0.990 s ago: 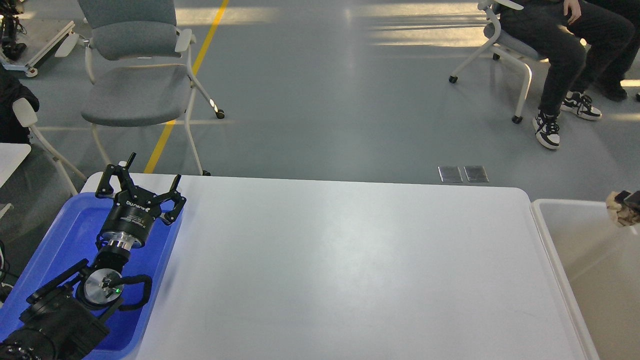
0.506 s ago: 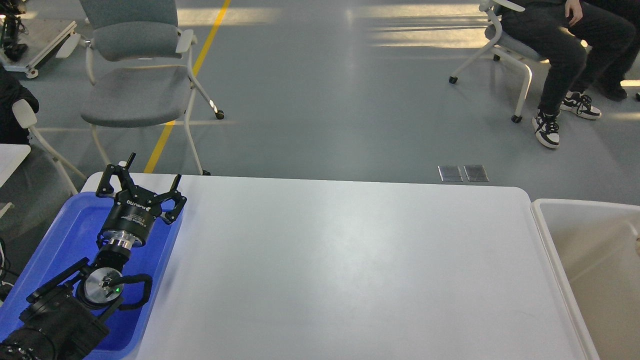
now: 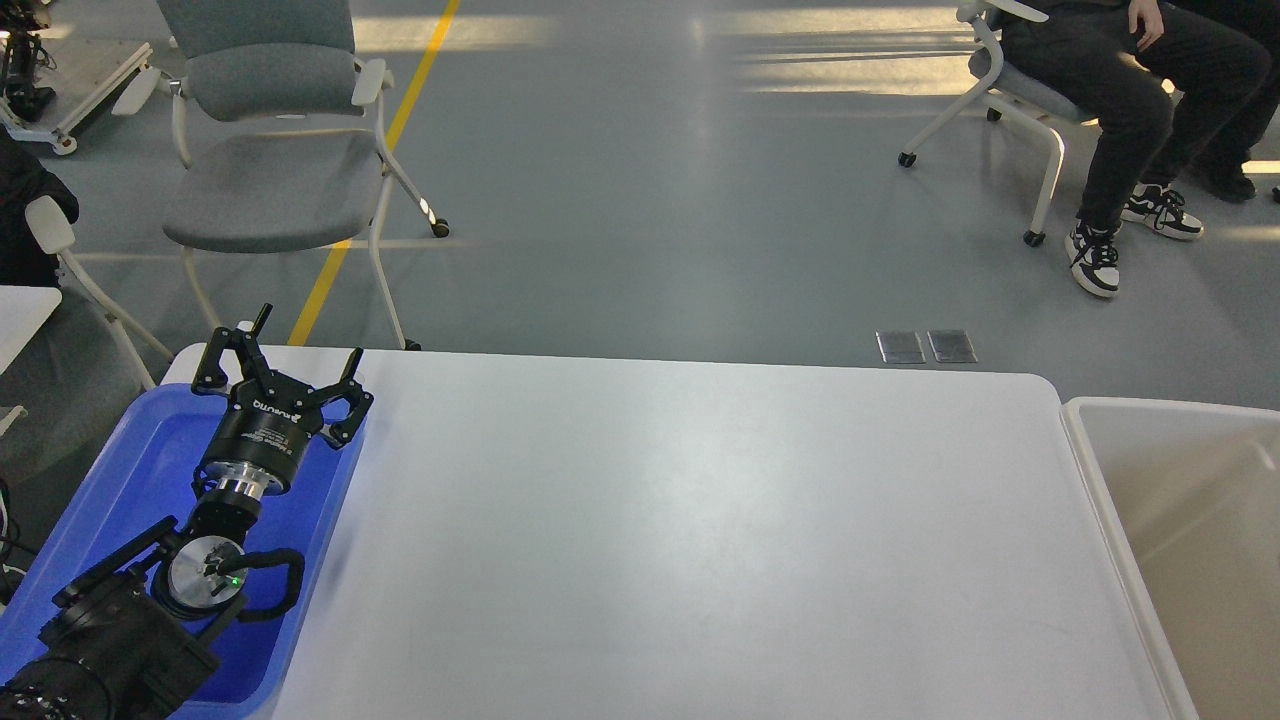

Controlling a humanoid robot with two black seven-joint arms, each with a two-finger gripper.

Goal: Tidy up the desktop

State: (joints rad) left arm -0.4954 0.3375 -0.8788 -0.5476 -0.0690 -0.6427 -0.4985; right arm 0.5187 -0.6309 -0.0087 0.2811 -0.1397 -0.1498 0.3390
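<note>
The desktop [image 3: 700, 520] is a large glossy white tabletop with rounded corners, and nothing lies on its bare surface. My left gripper [image 3: 305, 338] is open and empty, held above the far end of the blue tray [image 3: 130, 470] at the desktop's left side. My left arm comes in from the lower left over the tray. My right gripper is out of view.
A cream-white bin [image 3: 1190, 520] stands against the desktop's right edge. A grey chair [image 3: 270, 150] stands on the floor behind the left corner. A seated person [image 3: 1130, 110] is at the far right. Another white table edge [image 3: 20, 315] shows at the left.
A crumpled brownish thing held at the right edge above the bin one second ago has left the view. My left arm has not moved.
</note>
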